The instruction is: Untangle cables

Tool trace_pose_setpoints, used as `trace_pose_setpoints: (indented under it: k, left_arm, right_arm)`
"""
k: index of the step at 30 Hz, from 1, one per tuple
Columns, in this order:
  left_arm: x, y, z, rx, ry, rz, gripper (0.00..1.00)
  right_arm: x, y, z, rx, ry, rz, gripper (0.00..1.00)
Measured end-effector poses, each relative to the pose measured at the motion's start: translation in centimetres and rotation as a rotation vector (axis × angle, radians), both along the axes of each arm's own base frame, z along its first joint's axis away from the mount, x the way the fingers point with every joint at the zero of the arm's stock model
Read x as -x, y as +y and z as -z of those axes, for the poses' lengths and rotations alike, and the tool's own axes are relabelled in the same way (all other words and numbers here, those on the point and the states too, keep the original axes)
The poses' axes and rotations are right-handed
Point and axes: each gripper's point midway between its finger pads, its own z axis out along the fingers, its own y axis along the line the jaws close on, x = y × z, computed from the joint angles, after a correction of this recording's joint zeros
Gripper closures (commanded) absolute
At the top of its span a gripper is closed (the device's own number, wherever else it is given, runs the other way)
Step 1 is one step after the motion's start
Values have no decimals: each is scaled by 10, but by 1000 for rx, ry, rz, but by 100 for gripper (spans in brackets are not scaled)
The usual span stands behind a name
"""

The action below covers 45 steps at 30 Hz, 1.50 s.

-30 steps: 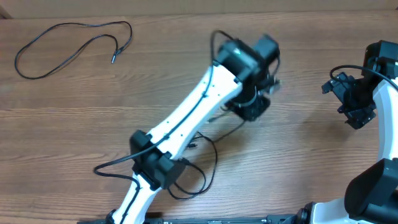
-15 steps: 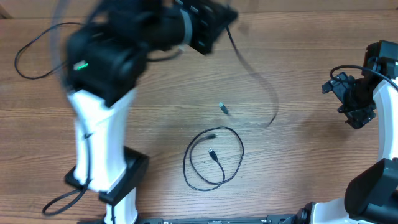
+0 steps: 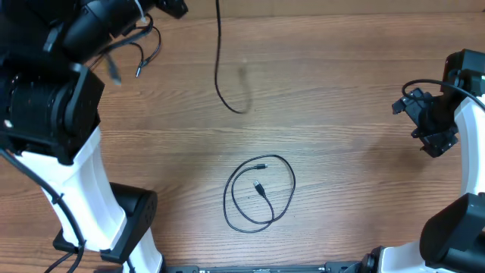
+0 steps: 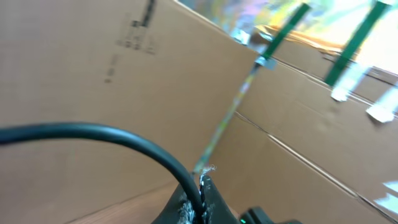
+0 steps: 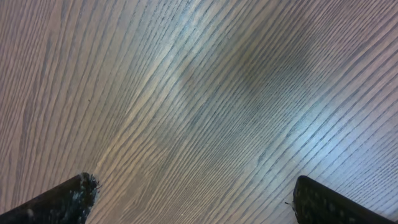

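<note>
Overhead view, read from the robot's base outward. Nearest you, the looped cable (image 3: 261,193) lies flat on the table (image 3: 364,76), midway between the two arms. It forms one roughly round loop, slightly longer along the near-far line, with one plug end resting inside it and another at its far rim. It looks free of the other cords. No gripper touches it.

Farther out on your right, the right gripper (image 3: 432,129) hovers well apart from that loop. In the right wrist view its fingers (image 5: 62,200) stand at opposite edges, spread wide over bare wood and holding nothing.

Farther still, the hanging cable (image 3: 217,53) runs from the far edge of the view toward you. Its long axis lies along the near-far line, and its free end hooks to the right, beyond the loop and clear of it. The left gripper (image 4: 196,208) is raised high at the far left. In the left wrist view this cord arcs in from the left and disappears between the fingertips, so judge it clenched on the hanging cable; cardboard boxes (image 4: 93,74) fill the background.

Farthest left, the far cable (image 3: 144,47) shows only in part behind the left arm.

The coming move turns on where that free end lies relative to the loop. Setting it down toward the far side should keep the two cords apart.
</note>
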Motion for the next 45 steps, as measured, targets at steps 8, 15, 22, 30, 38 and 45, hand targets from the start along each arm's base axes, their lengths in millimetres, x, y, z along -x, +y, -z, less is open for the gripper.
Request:
trace_pose_setpoints:
  k: [8, 15, 22, 30, 38, 45]
  left_arm:
    - [-72, 30, 21, 59, 69, -187, 96]
    - [-127, 65, 46, 134, 147, -291, 96]
    - [-156, 135, 87, 156, 290, -487, 96]
    - [-148, 259, 155, 109, 519, -938, 96]
    - [-100, 380, 210, -37, 691, -1469, 96]
    - [-69, 452, 274, -238, 913, -1657, 96]
  right_arm:
    - [0, 0, 0, 0, 0, 0, 0]
    - [0, 0, 0, 0, 0, 0, 0]
    - [0, 0, 0, 0, 0, 0, 0]
    - [0, 0, 0, 0, 0, 0, 0]
    - [0, 0, 0, 0, 0, 0, 0]
    - [0, 0, 0, 0, 0, 0, 0]
